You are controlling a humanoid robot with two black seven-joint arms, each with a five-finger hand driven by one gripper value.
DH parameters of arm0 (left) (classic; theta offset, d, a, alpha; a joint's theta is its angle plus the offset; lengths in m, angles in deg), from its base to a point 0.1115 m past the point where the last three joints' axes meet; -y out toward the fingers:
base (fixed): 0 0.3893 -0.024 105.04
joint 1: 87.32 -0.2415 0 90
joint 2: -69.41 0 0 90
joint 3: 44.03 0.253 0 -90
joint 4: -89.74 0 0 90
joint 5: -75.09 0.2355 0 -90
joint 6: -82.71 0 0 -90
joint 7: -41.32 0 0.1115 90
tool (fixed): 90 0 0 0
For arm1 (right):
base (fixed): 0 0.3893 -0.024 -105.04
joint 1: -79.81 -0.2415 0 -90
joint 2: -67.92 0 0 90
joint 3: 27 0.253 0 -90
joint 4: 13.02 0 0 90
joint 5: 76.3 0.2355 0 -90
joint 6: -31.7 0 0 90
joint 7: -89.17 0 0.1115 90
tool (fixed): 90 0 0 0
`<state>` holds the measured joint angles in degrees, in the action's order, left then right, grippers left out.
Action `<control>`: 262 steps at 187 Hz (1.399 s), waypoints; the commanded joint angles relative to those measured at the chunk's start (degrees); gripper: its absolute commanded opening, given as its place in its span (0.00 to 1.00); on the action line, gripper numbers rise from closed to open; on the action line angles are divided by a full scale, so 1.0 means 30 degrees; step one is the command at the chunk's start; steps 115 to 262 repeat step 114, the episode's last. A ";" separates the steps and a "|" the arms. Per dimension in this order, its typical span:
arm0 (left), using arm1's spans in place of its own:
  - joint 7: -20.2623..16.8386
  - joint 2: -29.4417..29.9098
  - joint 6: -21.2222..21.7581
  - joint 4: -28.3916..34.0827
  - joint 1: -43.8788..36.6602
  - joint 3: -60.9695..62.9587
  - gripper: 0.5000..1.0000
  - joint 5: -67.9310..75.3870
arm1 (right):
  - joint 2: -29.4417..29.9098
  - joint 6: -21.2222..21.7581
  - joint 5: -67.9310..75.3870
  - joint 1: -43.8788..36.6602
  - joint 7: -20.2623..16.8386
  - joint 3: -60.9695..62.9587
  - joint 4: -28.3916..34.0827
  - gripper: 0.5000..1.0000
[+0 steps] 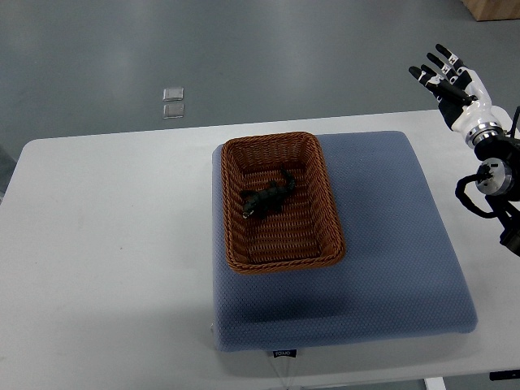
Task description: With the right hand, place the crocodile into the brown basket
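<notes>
Top view: crocodile (266, 197) lies inside the brown basket (230, 203); my right hand (447, 81) hangs empty, fingers spread, well apart at far right. Risk now (my guess): a careless arm sweep clips the rim and skids the basket off the blue pad (390, 244).

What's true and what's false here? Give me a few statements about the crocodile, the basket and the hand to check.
1. The crocodile lies inside the basket. True.
2. The basket sits directly on the bare table. False: it sits on a blue cushion.
3. The right hand is gripping the crocodile. False: it is open and empty, off to the side of the basket.
4. The cushion lies on the table. True.
</notes>
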<state>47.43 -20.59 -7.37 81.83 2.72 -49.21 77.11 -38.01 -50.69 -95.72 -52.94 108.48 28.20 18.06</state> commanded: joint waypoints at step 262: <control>0.0012 0.0000 0.0000 0.0000 -0.0103 -0.0001 1.00 0.0000 | 0.1210 -0.2331 0.1669 0.0275 0.1207 -0.0176 0.0068 0.85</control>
